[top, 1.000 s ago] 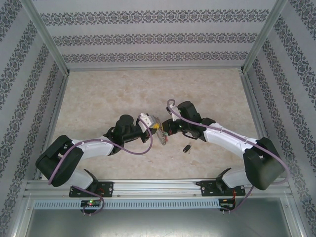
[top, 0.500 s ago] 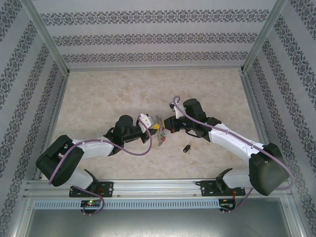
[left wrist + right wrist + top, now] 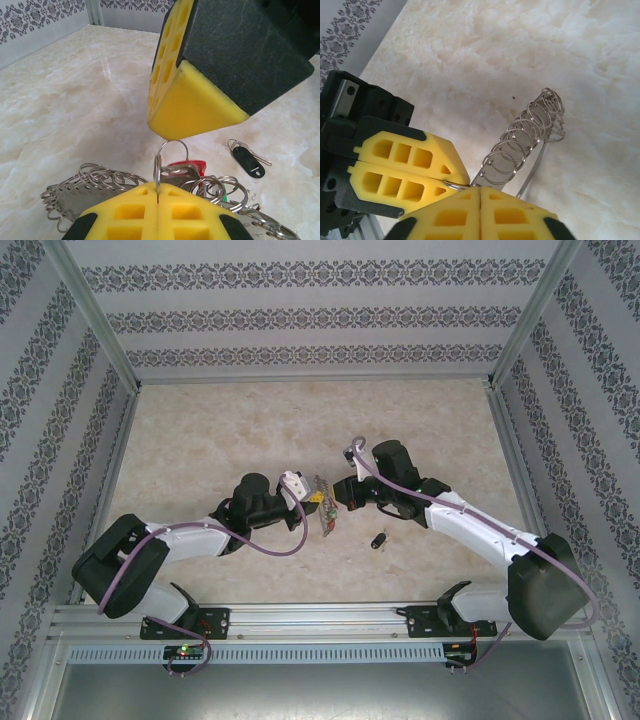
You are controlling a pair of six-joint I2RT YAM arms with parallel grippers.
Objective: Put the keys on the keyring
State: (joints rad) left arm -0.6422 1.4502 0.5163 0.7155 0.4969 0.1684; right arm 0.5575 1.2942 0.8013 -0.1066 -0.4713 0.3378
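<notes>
**Table** [image 3: 200, 430]: The marbled surface is being used as the work area, and both grippers are being presented tip to tip above its middle.

**Left gripper** [image 3: 157, 210]: Its pads are being pressed fully together on a small wire ring [image 3: 173, 141], which is judged to be part of the keyring [image 3: 95, 182]. The rest of the keyring is being left to drape beneath the fingers, just above the table.

**Right gripper** [image 3: 480, 210]: In its own wrist view the pads are being shown closed, with no gap. Its tip is being set against the top of the small ring from above. Whether any wire is being pinched there cannot be told.

**Red key** [image 3: 192, 166]: Its head is being seen just behind the small ring, among the keyring's loops. Threading cannot be confirmed.

**Black key** [image 3: 248, 161]: It is being left loose on the table, apart from the keyring, on the robot's right.

**Step judged in hand:** The red key is being worked onto the ring.

**Recommendations:**
- The left grip is being relied on as the anchor and should be kept firm, so that the thin wire is not twisted out of the soft foam.
- Right-hand moves should be kept small and in the plane of the ring.
- Swinging of the hanging keyring is being flagged as the main risk.
- The black key should be collected only once the red one is confirmed as seated.
</notes>
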